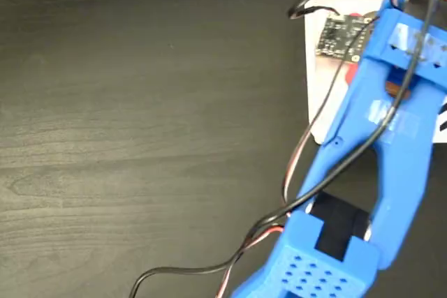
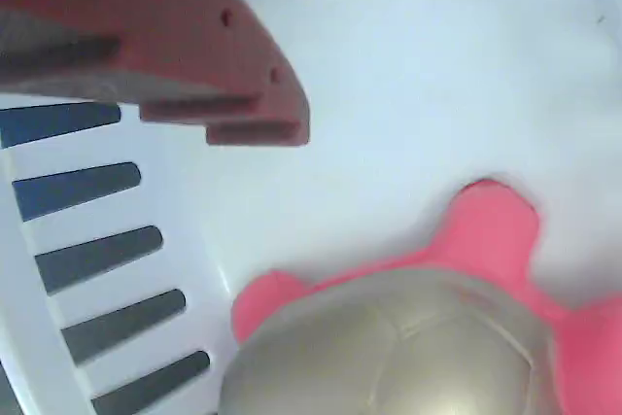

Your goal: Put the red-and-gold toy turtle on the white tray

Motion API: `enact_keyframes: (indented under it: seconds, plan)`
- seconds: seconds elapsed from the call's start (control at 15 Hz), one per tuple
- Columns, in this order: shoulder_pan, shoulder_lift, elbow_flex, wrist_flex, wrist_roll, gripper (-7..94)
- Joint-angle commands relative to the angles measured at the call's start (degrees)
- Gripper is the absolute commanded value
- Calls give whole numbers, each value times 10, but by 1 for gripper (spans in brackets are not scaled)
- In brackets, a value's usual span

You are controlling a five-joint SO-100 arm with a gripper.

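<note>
The turtle (image 2: 408, 337) fills the bottom of the wrist view, gold shell up and red legs spread, lying on the tray (image 2: 428, 75) just below the one red finger (image 2: 194, 55) that shows. Nothing is clamped on the shell; whether the gripper (image 2: 253, 133) is spread or closed cannot be told, as only that finger shows. In the fixed view the blue arm (image 1: 377, 158) reaches over the tray (image 1: 314, 68) at the top right, hiding the turtle. Black stripes (image 2: 87, 250) line the tray edge left of the finger.
</note>
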Motion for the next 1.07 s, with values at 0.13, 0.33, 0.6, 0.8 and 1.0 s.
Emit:
enact_keyframes:
  seconds: [0.13, 0.33, 0.6, 0.8, 1.0]
  plan:
    - [7, 66, -18, -52, 34, 41]
    - [1, 170, -17, -218, 102, 0]
    - [-105, 316, 105, -275, 147, 0]
    - [-256, 458, 294, -337, 141, 0]
    - [-381, 590, 466, -393, 169, 0]
